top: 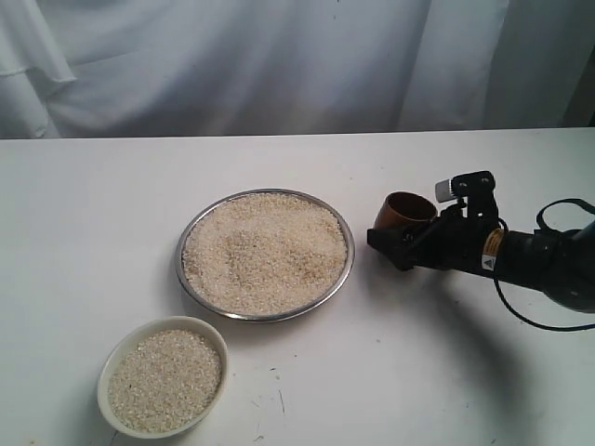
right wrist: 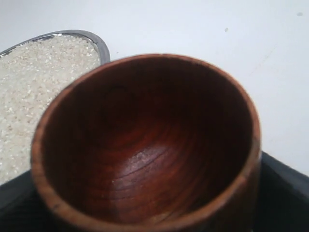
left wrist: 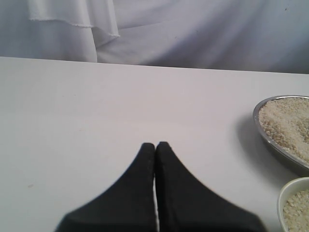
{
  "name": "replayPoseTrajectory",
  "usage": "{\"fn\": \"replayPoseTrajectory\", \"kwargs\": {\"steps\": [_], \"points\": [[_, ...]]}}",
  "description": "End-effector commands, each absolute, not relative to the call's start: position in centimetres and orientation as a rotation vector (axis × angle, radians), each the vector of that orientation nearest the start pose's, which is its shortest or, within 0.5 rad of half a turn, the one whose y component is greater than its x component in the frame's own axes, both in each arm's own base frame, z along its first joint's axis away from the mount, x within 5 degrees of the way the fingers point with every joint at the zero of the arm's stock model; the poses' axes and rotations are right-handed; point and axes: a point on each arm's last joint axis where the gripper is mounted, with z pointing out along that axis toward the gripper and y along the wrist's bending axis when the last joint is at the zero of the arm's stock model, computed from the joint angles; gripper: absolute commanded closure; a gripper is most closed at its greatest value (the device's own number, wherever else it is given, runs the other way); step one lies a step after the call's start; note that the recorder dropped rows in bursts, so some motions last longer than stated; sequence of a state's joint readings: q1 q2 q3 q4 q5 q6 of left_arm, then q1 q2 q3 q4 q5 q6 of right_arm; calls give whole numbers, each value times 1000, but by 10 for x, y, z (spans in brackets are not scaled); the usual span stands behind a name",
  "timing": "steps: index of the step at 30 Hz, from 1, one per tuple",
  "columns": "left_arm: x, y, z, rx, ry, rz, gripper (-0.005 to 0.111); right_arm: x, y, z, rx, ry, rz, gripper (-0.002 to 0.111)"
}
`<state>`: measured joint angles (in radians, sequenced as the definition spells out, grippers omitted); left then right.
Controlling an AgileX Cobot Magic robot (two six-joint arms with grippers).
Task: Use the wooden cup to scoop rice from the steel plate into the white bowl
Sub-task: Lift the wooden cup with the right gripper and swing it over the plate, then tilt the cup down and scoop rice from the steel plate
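The steel plate (top: pixel 346 277) sits mid-table, heaped with rice (top: pixel 265 251). In front of it and to the left stands the white bowl (top: pixel 105 386), holding rice (top: pixel 165 379) of its own. My right gripper (top: pixel 400 242) is shut on the wooden cup (top: pixel 402 211), just right of the plate. In the right wrist view the cup (right wrist: pixel 145 140) is empty, with black fingers (right wrist: pixel 285 193) at its sides and the plate rim (right wrist: pixel 99 43) beyond. My left gripper (left wrist: pixel 155 145) is shut on nothing, left of the plate (left wrist: pixel 275 145) and bowl (left wrist: pixel 285 193). The exterior view does not show it.
The white table (top: pixel 446 372) stretches round the dishes, with a few small dark marks near its front. A white cloth backdrop (top: pixel 279 65) hangs behind the far edge. The right arm's black cable (top: pixel 521 311) loops above the table at the right.
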<state>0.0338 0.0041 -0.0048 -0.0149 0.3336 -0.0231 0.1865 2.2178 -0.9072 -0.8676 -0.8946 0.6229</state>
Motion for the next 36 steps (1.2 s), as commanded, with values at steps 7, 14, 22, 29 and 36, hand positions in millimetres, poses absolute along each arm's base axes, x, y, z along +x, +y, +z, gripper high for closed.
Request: {"fn": "replayPoseTrajectory", "kwargs": {"steps": [7, 14, 22, 29, 36], "points": [[54, 1, 184, -64, 1801, -7, 107, 364, 124, 70, -539, 1965, 802, 108], [54, 1, 184, -64, 1801, -7, 107, 392, 124, 144, -767, 1899, 514, 108], [54, 1, 184, -64, 1801, -7, 107, 387, 147, 223, -1173, 1696, 205, 108], [54, 1, 184, -64, 1801, -7, 107, 368, 200, 240, -1457, 1502, -42, 108], [54, 1, 184, -64, 1801, -7, 107, 365, 220, 226, -1590, 1411, -319, 108]]}}
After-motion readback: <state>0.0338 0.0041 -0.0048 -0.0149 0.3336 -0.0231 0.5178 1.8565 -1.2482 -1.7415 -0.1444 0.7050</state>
